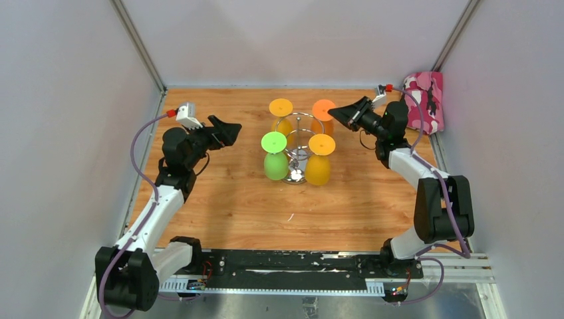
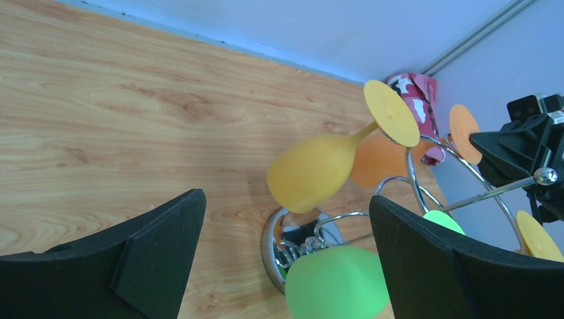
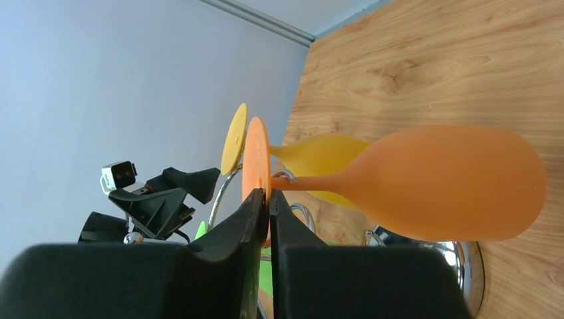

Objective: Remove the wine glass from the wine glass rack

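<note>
Now, wooden table, grey walls — left end effector apart, right pinching wine glass.

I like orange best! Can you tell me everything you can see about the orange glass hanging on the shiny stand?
The matte, plastic-looking orange wine glass hangs upside down on the shiny chrome wire rack, at its far right side. Its flat round foot is on top, its thin stem sits in a curled wire arm, and its egg-shaped bowl points down toward the rack's base. A yellow wine glass hangs beside it. The right end effector has its black fingers closed on the edge of the foot.
</note>
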Controlling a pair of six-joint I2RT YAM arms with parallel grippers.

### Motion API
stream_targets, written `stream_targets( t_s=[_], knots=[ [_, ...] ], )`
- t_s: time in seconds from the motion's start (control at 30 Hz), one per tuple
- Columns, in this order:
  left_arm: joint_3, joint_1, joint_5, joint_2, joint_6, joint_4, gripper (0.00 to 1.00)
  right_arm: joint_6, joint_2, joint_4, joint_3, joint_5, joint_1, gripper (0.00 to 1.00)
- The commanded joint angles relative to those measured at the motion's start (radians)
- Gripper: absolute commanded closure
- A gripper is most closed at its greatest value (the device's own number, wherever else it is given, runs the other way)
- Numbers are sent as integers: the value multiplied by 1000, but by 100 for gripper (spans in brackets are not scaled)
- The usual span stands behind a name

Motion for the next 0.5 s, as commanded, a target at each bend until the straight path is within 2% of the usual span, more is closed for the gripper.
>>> stream_targets(
  t_s=[0.0, 0.27, 0.37, 0.47],
  knots=[
    [-4, 8, 25, -25, 18, 6, 0, -1, 4, 19, 1, 22, 5, 92],
    [-2, 8, 30, -26, 21, 6, 0, 4, 4, -7, 22, 55, 4, 92],
    [0, 7, 32, -25, 22, 6, 0, 6, 6, -19, 30, 71, 3, 99],
    [-2, 8, 32, -24, 25, 6, 0, 13, 2, -25, 31, 90, 1, 100]
  ],
)
